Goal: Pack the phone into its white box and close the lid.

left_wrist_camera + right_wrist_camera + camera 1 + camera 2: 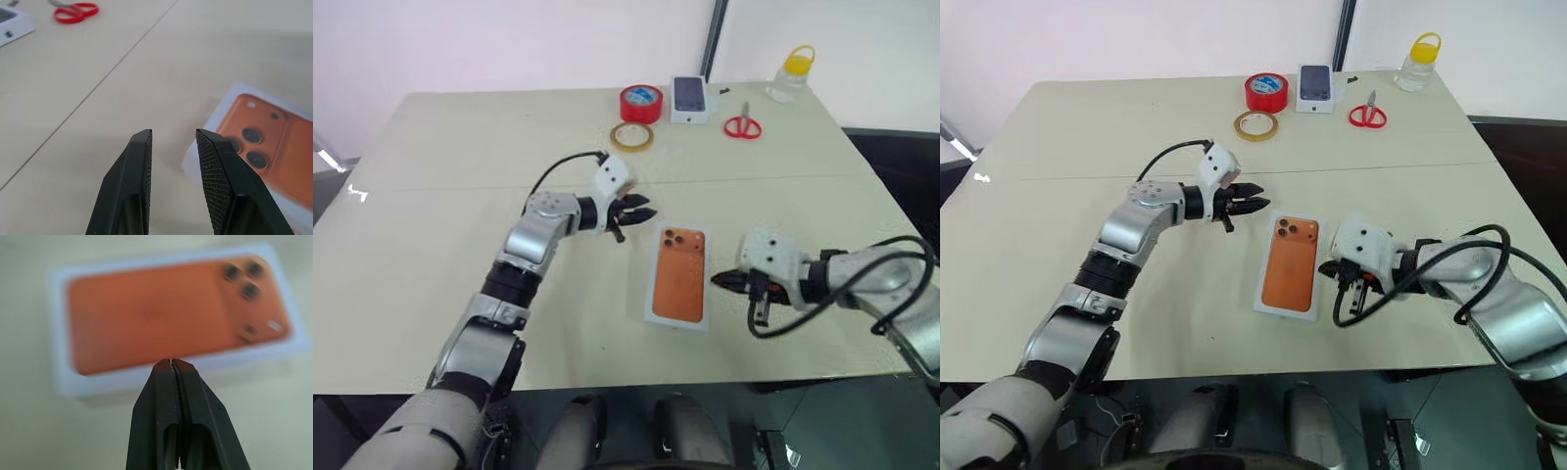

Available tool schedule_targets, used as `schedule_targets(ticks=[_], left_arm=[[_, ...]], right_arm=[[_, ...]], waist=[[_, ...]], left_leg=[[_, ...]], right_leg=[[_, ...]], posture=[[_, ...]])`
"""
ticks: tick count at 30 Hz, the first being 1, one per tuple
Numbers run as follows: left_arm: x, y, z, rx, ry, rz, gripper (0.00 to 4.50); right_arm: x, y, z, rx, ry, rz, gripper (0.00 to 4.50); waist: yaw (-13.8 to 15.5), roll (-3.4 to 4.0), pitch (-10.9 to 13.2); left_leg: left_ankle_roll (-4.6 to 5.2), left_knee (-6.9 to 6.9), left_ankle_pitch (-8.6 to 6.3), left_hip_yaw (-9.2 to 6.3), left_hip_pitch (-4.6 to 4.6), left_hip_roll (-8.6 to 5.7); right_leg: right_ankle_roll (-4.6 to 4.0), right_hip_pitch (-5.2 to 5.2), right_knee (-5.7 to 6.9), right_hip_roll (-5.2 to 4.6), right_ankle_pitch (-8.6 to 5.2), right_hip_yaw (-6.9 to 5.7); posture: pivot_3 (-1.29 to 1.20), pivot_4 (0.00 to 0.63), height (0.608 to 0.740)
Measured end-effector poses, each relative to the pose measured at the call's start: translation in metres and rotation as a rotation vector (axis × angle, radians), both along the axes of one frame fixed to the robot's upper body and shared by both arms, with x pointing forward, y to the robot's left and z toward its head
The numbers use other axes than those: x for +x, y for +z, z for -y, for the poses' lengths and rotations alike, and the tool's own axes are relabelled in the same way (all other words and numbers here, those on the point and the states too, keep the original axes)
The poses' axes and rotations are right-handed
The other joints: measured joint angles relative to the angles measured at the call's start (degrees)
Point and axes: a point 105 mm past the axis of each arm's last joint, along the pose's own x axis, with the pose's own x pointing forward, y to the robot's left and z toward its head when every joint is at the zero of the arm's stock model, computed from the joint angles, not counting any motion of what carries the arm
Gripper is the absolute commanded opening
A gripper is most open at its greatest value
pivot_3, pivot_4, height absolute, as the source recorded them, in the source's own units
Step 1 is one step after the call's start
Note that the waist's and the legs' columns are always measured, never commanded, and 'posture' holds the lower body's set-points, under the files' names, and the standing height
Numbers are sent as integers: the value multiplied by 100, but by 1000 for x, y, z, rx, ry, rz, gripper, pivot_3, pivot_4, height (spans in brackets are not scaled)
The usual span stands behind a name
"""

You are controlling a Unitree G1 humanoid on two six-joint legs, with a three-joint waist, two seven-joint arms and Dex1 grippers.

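Two grippers flank the job. On my left, the left gripper (644, 209) hovers over the worktop (460, 196) with its fingers slightly parted and empty, just beside the camera-end corner of the white box (675, 322). The orange phone (679, 274) back is a picture on its closed lid. To its right, my right gripper (715, 279) is clenched on nothing, its tip aimed at the box's long edge. My worry is that the closed tip nudges the light box and skids it, or that a left finger catches the rim and tips the lid off.
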Motion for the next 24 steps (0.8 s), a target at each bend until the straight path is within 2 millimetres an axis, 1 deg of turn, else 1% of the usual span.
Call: schedule_targets(ticks=[3,6,7,12,18,19,21,23,24], left_arm=[[1,-12,15,44,-20,-9,1493],[1,-29,20,117,-32,-21,1493],[1,-32,20,134,-34,-21,1493],[3,-37,23,186,-39,5,1493],[4,-39,22,174,-18,15,1493],[7,-38,19,159,2,18,1493],[15,-33,5,104,79,18,1493],[25,-18,-21,11,181,21,1493],[29,-6,-37,-31,231,41,1493]], right_arm=[[-7,-9,-12,17,16,-19,40],[-11,-25,-16,16,-8,-69,40],[-11,-28,-17,16,-17,-75,40],[-9,-39,-17,-3,-75,-83,40],[-10,-41,-16,-12,-77,-69,40],[-9,-41,-16,-11,-76,-64,40],[-5,-38,-10,3,-97,-46,40],[13,-27,1,50,-179,20,40],[24,-16,9,91,-232,73,40]], waist=[[-5,-2,1],[-9,-3,1],[-10,-2,1],[-6,-14,-14],[-6,-31,-32],[-9,-32,-32],[-22,-33,-30],[-52,-37,-28],[-56,-38,-27]], left_leg=[[1,1,-1,0,0,0],[-4,0,3,1,0,0],[-5,0,3,1,0,0],[-3,0,1,0,8,0],[21,-2,-13,-4,38,0],[21,-2,-12,-4,38,0],[20,-2,-12,-4,33,0],[5,1,-3,-2,12,1],[-13,0,7,-1,6,1]], right_leg=[[0,-1,1,0,0,1],[0,-3,2,0,0,2],[0,-4,2,0,0,2],[0,7,1,0,0,2],[3,42,-7,1,-2,0],[3,41,-7,1,-2,0],[3,32,-2,2,-2,1],[2,0,16,4,-1,7],[2,-11,18,4,-1,8]], posture=[[0,150,740],[0,150,740],[0,150,740],[0,150,740],[0,150,740],[0,150,740],[0,150,740],[0,150,740],[0,150,740]])
